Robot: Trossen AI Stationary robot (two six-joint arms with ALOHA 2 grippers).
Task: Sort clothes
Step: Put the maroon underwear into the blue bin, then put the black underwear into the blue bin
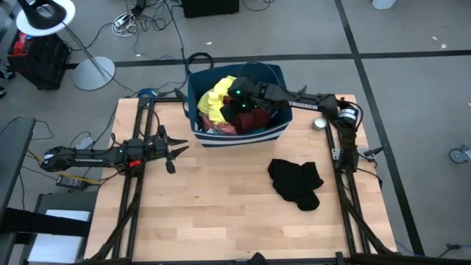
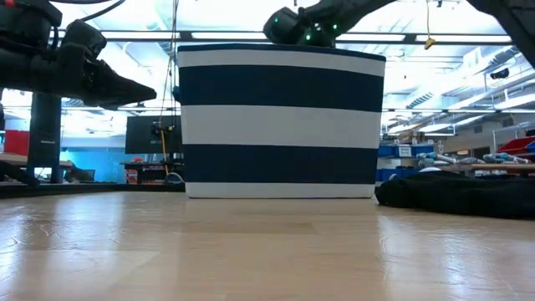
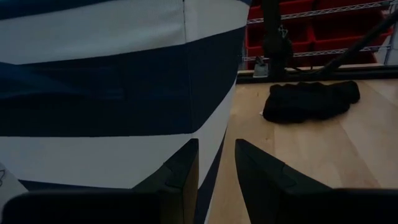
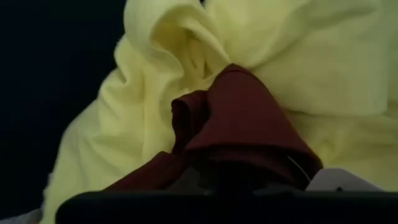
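- Clothes: a heap of soft garments fills the striped bin (image 1: pixel 278 132) at the far middle of the bench (image 1: pixel 221 213); a yellow shirt (image 1: pixel 212 99) lies on top at the left, with a maroon piece (image 4: pixel 242 118) against it.
- One black top (image 1: pixel 296 182) lies crumpled on the bench, near and right of the bin, well apart from it.
- Handling, as a judgement: the garments look light, limp and non-fragile; they will drape and drag neighbouring pieces along, so a raised fold or bunched ridge is the best place to pinch, followed by a high lift to clear the bin's rim.
- Right gripper (image 1: pixel 237 99): reaches from the right into the bin's top. In the right wrist view the maroon piece bunches directly at its jaws, which stand together, clamped on that fold.
- Left gripper (image 1: pixel 174 151): waits above the bench, left of the bin and facing its striped wall; its jaws stand slightly apart and hold nothing.
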